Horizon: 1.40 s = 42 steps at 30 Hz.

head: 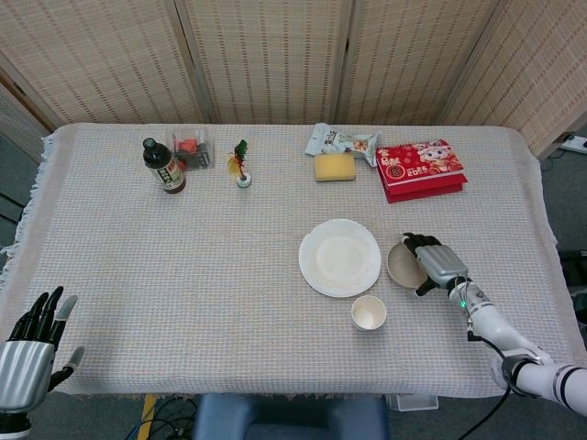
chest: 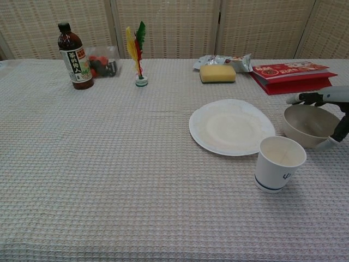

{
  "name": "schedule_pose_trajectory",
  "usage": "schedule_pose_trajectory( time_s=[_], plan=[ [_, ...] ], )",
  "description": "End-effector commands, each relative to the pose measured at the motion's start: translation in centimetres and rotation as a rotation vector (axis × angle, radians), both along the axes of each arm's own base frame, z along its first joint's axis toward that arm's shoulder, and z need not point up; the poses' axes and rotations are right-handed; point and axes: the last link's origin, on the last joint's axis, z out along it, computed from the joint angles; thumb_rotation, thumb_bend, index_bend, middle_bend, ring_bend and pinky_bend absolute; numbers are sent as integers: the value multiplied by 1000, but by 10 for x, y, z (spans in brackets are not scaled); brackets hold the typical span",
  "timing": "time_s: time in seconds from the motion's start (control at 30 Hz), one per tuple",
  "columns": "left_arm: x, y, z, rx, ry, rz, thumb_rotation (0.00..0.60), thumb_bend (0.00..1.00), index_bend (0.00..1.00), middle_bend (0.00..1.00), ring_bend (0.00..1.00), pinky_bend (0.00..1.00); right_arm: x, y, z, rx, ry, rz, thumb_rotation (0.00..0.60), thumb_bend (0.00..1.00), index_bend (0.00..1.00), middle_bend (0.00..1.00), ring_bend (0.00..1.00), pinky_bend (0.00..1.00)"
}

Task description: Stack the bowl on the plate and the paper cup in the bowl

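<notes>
The white paper plate (head: 339, 257) (chest: 232, 126) lies flat right of the table's centre. Just right of it the beige bowl (head: 402, 264) (chest: 308, 125) stands on the cloth. My right hand (head: 436, 263) (chest: 331, 98) grips the bowl from its right side, dark fingers (chest: 303, 98) over the far rim and the thumb (chest: 339, 131) against the near wall. The paper cup (head: 369, 313) (chest: 280, 162) stands upright in front of the plate, apart from both. My left hand (head: 32, 353) hangs open off the table's near left corner, holding nothing.
Along the far edge stand a dark sauce bottle (head: 163, 166), a small clear box (head: 192, 148), a feathered shuttlecock (head: 241, 166), a yellow sponge (head: 335, 167), a snack packet (head: 341, 141) and a red box (head: 421, 169). The table (head: 183, 275) is covered by a beige woven cloth.
</notes>
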Motion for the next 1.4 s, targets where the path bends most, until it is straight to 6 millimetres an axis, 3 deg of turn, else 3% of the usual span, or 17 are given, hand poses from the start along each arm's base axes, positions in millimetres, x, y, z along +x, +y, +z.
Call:
schedule_pose_trajectory(
  time_s=[0.03,0.1,0.3,0.53,0.87,1.1,1.4],
  plan=[
    [0,0,0,0,-1,0,600,314,0,0,0,259,0,0,-1,-14,-6,12,600,133,0,44,61,170],
    [0,0,0,0,-1,-2,600,315,0,0,0,259,1,0,0,-22,-4,22,600,172,0,79,124,271],
    [1,1,0,-1,-3,-6,600,314,0,0,0,259,1,1,0,-35,-3,34,600,222,0,103,196,367],
    [1,1,0,-1,-2,-6,600,314,0,0,0,259,9,-1,5,-66,-29,53,600,230,0,109,203,375],
    [-1,3,3,6,-11,4,600,314,0,0,0,259,55,-22,11,-127,-118,124,600,210,0,119,203,375],
    [-3,4,8,16,-25,10,600,314,0,0,0,259,83,-32,-22,-84,-162,138,600,185,0,119,203,375],
    [-3,-1,18,35,-53,0,600,314,0,0,0,259,102,-37,-62,-47,-181,145,600,179,0,119,203,375]
  ],
)
